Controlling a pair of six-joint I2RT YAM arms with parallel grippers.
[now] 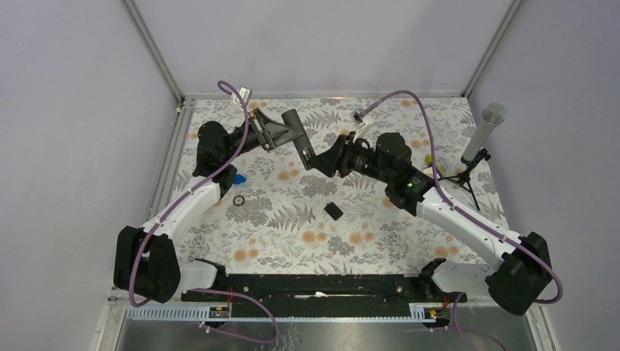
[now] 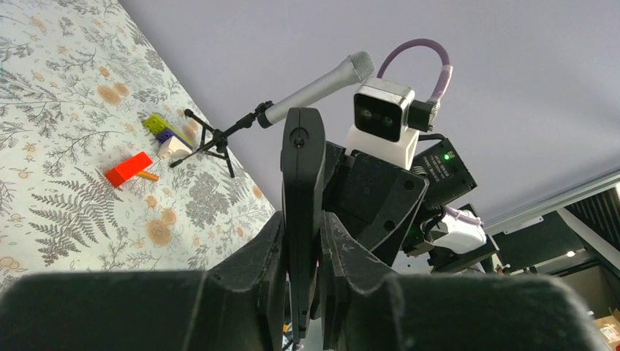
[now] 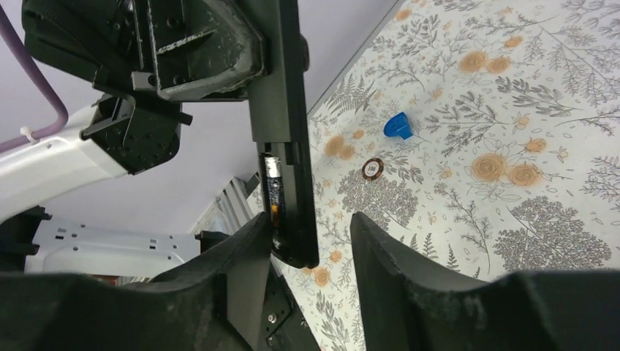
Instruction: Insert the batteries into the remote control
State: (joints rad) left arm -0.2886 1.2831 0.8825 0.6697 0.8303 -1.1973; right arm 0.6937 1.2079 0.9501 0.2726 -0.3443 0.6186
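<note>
My left gripper (image 2: 303,252) is shut on the remote control (image 2: 302,183), a slim black bar held in the air above the floral table. From above, the remote control (image 1: 298,139) slants from the left gripper (image 1: 274,131) toward the right gripper (image 1: 322,162). In the right wrist view the remote control (image 3: 281,110) shows an open compartment with one battery (image 3: 273,194) lying in it. The remote's lower end sits between the jaws of my open right gripper (image 3: 307,248), against the left finger (image 3: 245,256), with a gap to the other. The small black cover (image 1: 334,210) lies flat on the table.
A grey-headed microphone (image 1: 482,135) on a tripod stands at the far right. A red block (image 2: 128,170) and small coloured blocks (image 2: 164,133) lie near it. A blue cap (image 1: 240,178) and a small ring (image 1: 238,200) sit by the left arm.
</note>
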